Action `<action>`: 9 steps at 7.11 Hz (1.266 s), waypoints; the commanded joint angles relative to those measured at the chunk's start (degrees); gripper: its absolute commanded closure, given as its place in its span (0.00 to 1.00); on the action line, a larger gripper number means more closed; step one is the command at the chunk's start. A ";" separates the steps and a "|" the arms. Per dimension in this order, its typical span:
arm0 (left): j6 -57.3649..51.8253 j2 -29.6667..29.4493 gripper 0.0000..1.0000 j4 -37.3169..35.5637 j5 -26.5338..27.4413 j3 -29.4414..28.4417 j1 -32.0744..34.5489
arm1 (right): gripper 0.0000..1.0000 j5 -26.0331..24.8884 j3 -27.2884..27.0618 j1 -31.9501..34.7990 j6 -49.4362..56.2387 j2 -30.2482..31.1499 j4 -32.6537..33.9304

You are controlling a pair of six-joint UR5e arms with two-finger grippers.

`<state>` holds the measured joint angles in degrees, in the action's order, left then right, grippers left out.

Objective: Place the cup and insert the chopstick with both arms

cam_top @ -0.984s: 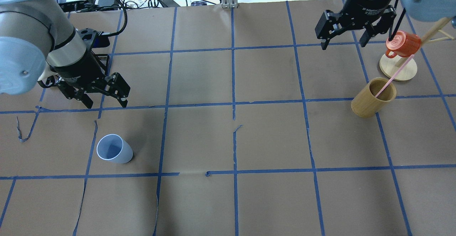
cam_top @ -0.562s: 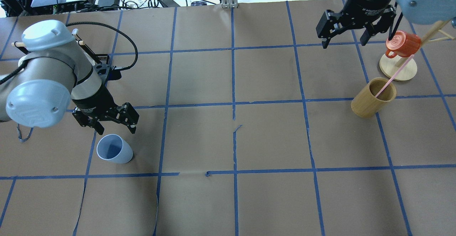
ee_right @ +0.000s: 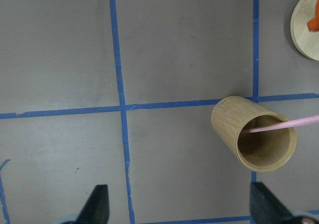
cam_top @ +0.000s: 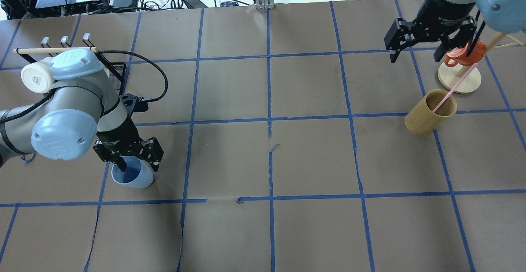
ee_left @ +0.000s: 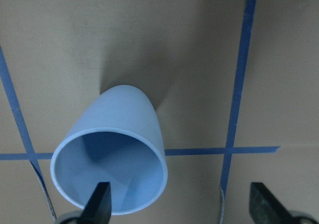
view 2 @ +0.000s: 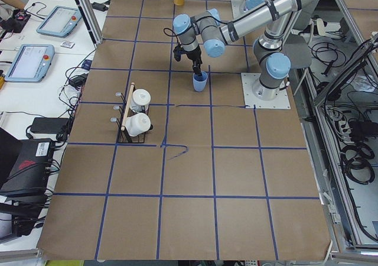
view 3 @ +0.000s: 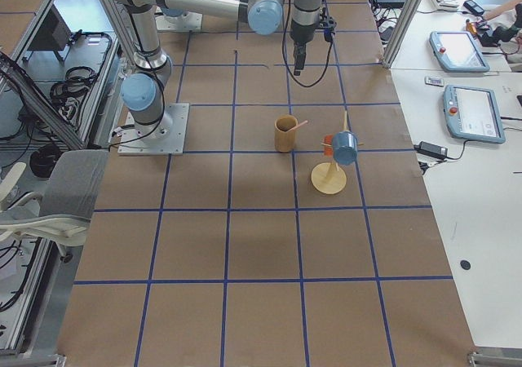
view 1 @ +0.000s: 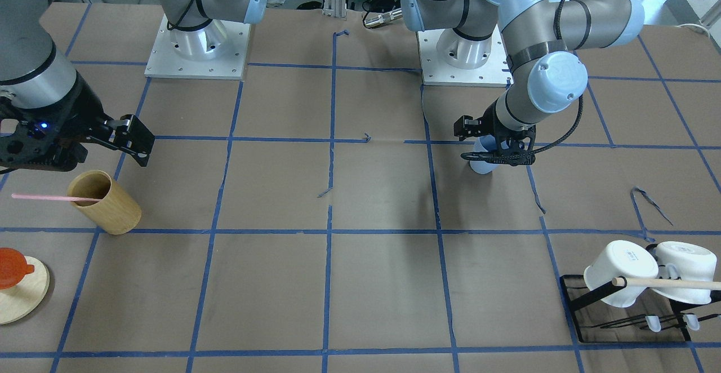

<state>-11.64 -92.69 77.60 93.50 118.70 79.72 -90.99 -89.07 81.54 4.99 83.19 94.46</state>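
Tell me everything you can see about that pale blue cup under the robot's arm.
The blue cup is a smooth, handleless tumbler, plastic-looking, wider at the rim than at the base. It stands upright and empty, mouth up, on the brown paper table, close to a blue tape line. The left gripper hangs over it, open, with one finger above the mouth and the other out to the side. Whether a finger touches it I cannot tell.

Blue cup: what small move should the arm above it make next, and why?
Probably lower the left gripper around the cup wall. Its jaws stand open, one seemingly above the mouth and the other out to the side, not yet lowered around the wall. The cup stands upright, not yet gripped.
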 commanded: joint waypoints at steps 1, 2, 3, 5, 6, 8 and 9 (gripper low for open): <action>-0.49 -0.74 0.73 -2.45 0.46 1.18 -0.01 | 0.00 -0.07 -0.40 -0.94 -0.15 0.48 0.72; -0.49 -0.83 1.00 -2.80 0.46 1.18 -0.01 | 0.00 -0.07 -0.66 -1.30 -1.98 0.39 0.55; -0.49 -0.74 1.00 -2.98 0.46 1.09 -0.01 | 0.00 -0.24 -1.79 -3.04 -6.35 0.39 0.55; -0.49 -0.74 1.00 -4.47 0.46 0.83 -0.01 | 0.00 -1.21 -8.27 -7.25 -6.13 0.39 10.42; 0.82 -0.65 1.00 -4.74 0.37 0.04 -0.01 | 0.00 -1.30 -10.48 -8.06 -5.78 0.74 12.48; 7.75 -1.44 1.00 -4.30 -0.59 -3.64 2.09 | 0.00 -1.38 -10.94 -9.63 -5.95 0.83 12.24; 12.47 -1.35 1.00 -4.39 -4.60 -4.09 5.15 | 0.00 -1.56 -11.47 -12.26 -5.69 0.48 12.24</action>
<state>-4.02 -93.94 73.16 92.00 115.64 82.08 -92.39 -99.95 71.75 -0.89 83.89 106.67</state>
